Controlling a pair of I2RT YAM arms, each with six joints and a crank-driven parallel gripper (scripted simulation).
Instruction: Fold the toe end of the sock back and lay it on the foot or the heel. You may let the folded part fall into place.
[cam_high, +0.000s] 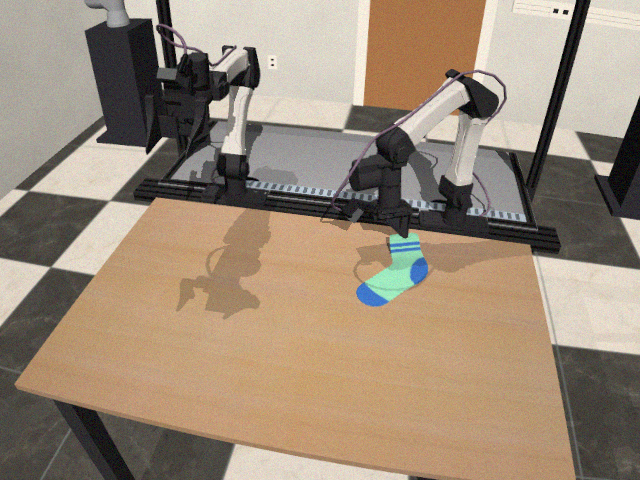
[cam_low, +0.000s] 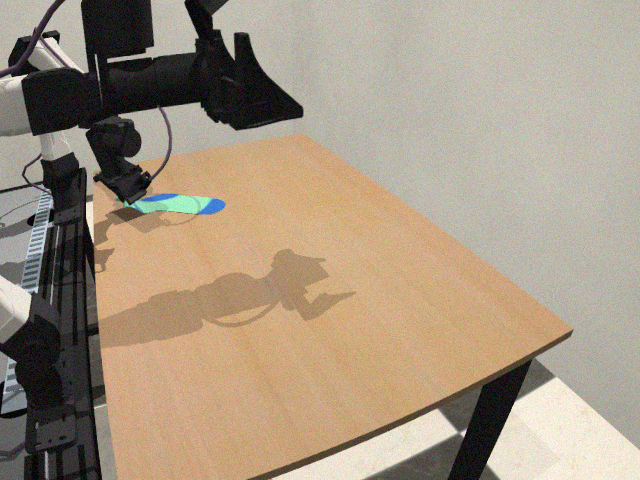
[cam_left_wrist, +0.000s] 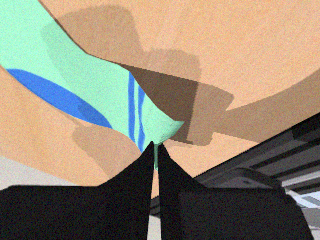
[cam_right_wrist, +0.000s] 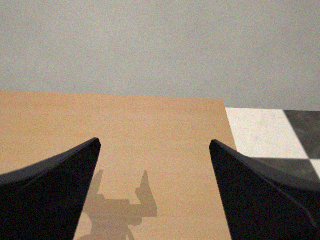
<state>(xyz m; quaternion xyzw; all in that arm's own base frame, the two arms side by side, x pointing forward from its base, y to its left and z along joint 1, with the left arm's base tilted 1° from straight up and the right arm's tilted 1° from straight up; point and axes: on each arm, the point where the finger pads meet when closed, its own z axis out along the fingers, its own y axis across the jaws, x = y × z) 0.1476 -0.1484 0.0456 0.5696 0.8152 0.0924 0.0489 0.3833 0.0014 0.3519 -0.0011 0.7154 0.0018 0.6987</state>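
The mint-green sock (cam_high: 397, 279) (cam_low: 178, 204) (cam_left_wrist: 92, 82) lies on the table with its foot flat. Its blue toe (cam_high: 372, 295) (cam_low: 212, 206) points toward the table's middle, and its blue heel (cam_high: 419, 271) (cam_left_wrist: 57, 96) is at the bend. My left gripper (cam_high: 405, 235) (cam_low: 130, 200) (cam_left_wrist: 156, 144) is shut on the edge of the sock's striped cuff (cam_left_wrist: 157, 125), which is raised a little at the fingertips. The toe is outside the left wrist view. My right gripper (cam_right_wrist: 155, 141) is wide open and empty, high above the table, away from the sock.
The wooden table (cam_high: 289, 361) (cam_low: 387, 361) (cam_right_wrist: 165, 120) carries the sock near the edge by the arm bases. The black rail (cam_high: 289, 205) (cam_low: 77, 310) runs along that edge, close behind my left gripper. Shadows of both arms fall across the table.
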